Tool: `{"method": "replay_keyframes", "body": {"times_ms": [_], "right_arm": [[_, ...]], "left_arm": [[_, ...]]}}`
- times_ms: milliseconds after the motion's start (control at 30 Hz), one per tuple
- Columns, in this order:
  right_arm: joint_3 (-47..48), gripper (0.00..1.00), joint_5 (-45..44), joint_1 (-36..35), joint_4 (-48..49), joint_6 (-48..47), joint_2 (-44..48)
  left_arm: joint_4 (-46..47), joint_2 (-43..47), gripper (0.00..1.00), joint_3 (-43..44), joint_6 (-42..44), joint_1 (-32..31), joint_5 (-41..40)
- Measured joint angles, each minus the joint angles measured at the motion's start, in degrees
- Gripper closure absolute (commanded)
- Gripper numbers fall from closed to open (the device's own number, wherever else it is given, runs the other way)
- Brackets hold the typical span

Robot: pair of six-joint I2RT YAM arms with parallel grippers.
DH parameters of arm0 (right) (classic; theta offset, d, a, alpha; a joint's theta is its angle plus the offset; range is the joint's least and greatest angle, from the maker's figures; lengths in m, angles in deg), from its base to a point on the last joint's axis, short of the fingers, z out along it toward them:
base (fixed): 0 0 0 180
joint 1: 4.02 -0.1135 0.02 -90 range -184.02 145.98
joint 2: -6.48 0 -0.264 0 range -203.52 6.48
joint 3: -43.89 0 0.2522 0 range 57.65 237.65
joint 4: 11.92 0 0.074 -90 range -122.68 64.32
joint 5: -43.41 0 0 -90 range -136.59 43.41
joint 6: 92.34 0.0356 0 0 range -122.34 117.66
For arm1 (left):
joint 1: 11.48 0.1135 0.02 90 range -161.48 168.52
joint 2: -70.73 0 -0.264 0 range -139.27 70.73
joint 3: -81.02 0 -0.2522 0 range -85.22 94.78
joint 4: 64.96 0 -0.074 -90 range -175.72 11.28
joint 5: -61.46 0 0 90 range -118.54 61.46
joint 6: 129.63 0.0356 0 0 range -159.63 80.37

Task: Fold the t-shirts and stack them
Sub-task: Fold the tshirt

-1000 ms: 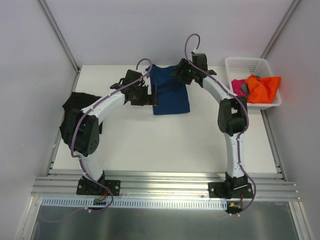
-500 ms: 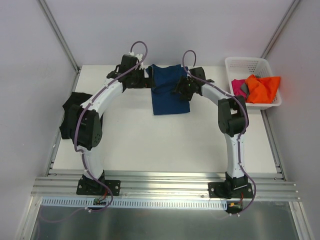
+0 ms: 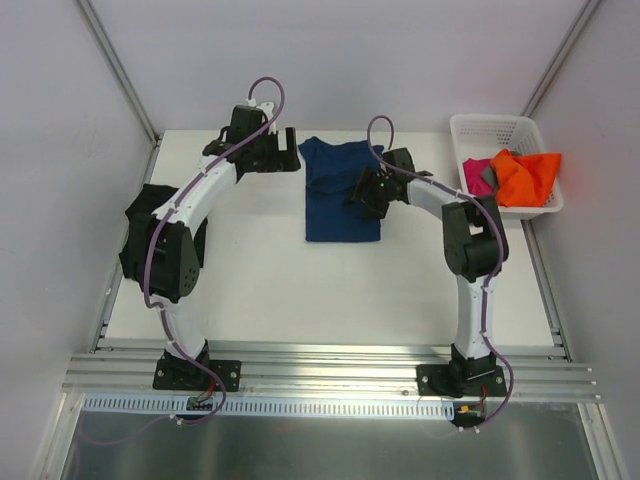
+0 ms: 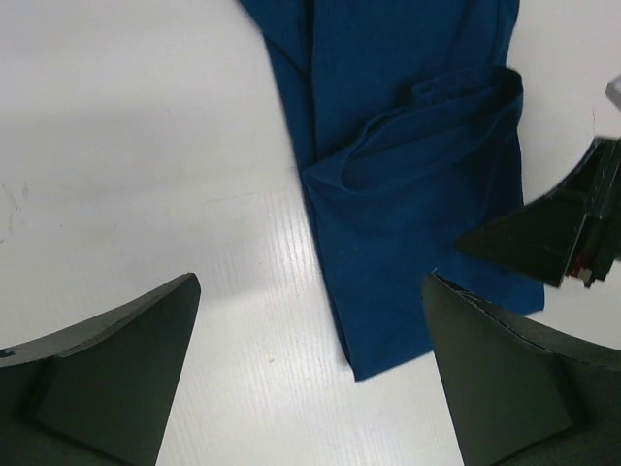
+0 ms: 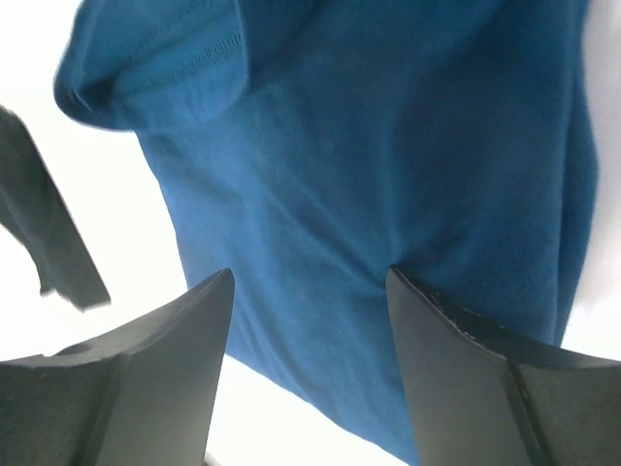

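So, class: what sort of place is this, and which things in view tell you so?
Most likely a robotics lab test cell, not a home: a left arm and right arm bolted to an aluminium rail, a white table boxed in by plain panels, and a navy t-shirt laid out.

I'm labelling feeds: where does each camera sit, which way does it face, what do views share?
Top external: overhead, near side, facing down at the table; left gripper and right gripper show.
Left wrist: looks down past the left gripper at the navy t-shirt.
Right wrist: close above that shirt, right gripper framing it.
Shared: navy t-shirt.
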Motion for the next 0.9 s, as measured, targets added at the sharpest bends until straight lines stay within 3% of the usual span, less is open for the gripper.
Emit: {"method": "replay_keyframes", "body": {"times_ms": [333, 567, 900], "right_arm": [[-16.7, 0.31, 1.5, -2.7, -2.8, 1.4, 11.9], [-17.1, 0.30, 0.3, -3.3, -4.6, 0.7, 13.7], [-7.1, 0.30, -0.7, -4.4, -8.2, -1.2, 15.2]], "left_arm": [[0.1, 5.4, 0.01, -6.3, -2.8, 0.4, 2.2], [-0.2, 8.5, 0.01, -16.2, -8.4, 0.4, 7.6], [-0.5, 11.1, 0.01, -17.1, -8.9, 0.4, 7.5]]}}
